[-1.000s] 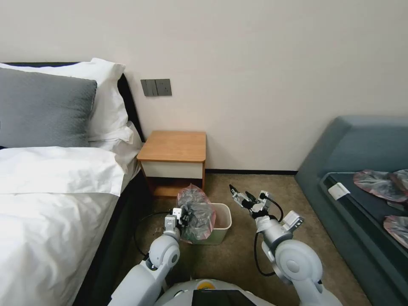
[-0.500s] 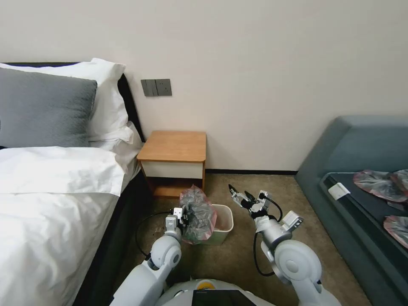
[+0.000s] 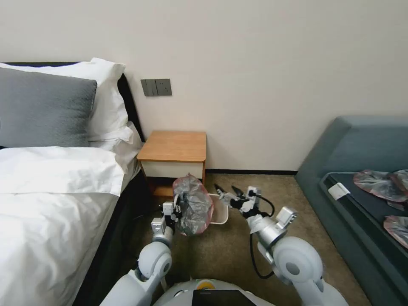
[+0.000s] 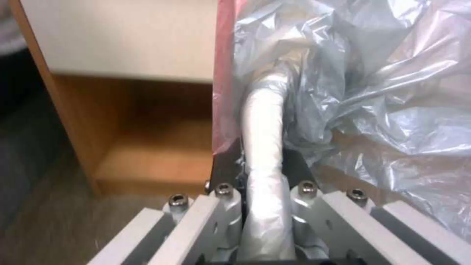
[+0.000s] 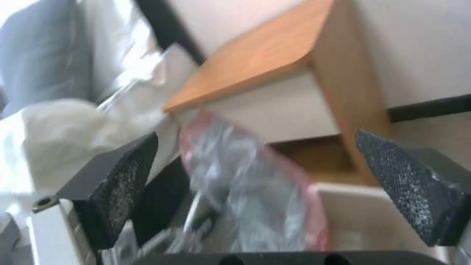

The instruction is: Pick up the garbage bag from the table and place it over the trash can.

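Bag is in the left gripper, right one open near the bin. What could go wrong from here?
1. The left gripper pinches the trash can's rim through the garbage bag, which hangs over the can's left side; its mouth may not spread over the trash can.
2. The right gripper, open beside the can's rim, could knock the light can instead of catching the plastic.
3. The table stands close behind; the bag could snag on it.

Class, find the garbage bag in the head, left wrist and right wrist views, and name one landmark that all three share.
Head view: garbage bag hangs from the left tool, partly hiding the trash can.
Left wrist view: garbage bag beside the tool, its pink-red rim running alongside.
Right wrist view: garbage bag between the open right tool's pads.
Shared landmark: the nightstand.
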Motion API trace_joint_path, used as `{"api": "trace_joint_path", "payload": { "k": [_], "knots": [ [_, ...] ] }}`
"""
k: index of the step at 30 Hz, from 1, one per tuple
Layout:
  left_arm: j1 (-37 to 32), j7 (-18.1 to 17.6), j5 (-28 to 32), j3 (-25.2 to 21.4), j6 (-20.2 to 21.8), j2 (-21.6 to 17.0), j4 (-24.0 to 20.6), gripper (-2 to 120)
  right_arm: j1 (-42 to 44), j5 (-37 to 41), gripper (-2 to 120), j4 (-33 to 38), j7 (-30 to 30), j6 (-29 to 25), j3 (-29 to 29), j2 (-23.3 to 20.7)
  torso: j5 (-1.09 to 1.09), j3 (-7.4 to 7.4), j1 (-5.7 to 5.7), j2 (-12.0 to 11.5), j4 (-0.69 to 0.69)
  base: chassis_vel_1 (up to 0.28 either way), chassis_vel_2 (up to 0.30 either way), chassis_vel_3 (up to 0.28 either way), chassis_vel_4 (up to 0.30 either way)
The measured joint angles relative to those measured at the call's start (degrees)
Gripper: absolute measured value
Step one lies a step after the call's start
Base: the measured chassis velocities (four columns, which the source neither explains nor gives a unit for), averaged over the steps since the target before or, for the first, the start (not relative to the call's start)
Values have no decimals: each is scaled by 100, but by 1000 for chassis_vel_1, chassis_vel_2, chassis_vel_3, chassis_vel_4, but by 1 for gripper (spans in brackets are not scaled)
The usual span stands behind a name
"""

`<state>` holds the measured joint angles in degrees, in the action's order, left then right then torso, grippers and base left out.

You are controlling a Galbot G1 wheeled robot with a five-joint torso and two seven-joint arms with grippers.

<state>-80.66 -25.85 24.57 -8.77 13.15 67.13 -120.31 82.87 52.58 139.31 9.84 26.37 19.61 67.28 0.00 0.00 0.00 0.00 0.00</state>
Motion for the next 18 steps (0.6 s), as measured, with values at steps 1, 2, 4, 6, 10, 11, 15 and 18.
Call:
{"api": "trace_joint_path", "payload": {
  "k": [1,2,4,6,10,11,15,18],
  "knots": [
    [0,0,0,0,0,0,0,5,0,0,100,0,0,0,0,0,0,0,0,0,0,0,0,0,0],
    [-32,47,-71,-54,-57,-8,-42,5,-43,0,100,-22,-8,25,-95,-58,0,0,0,0,1,0,0,0,0],
    [-83,126,-178,-146,-144,-26,-125,5,-116,-7,100,-93,-7,72,-277,-156,0,0,0,0,1,0,0,0,0],
    [-101,159,-214,-185,-179,-34,-168,5,-147,-9,100,-125,3,88,-367,-195,0,0,0,0,0,0,0,0,0],
    [-146,229,-258,-275,-259,-58,-245,5,-275,-56,100,-280,39,101,-557,-241,0,0,0,0,0,0,0,0,0],
    [-154,244,-261,-285,-277,-64,-257,5,-308,-57,100,-317,47,101,-587,-239,0,0,0,0,0,0,0,0,0],
    [-155,280,-263,-282,-318,-83,-285,5,-388,-50,100,-425,95,100,-640,-198,1,0,0,0,1,0,0,0,0],
    [-157,332,-263,-245,-371,-130,-349,5,-517,28,100,-620,202,94,-717,-86,0,0,0,0,-2,0,0,0,0]
  ]
}}
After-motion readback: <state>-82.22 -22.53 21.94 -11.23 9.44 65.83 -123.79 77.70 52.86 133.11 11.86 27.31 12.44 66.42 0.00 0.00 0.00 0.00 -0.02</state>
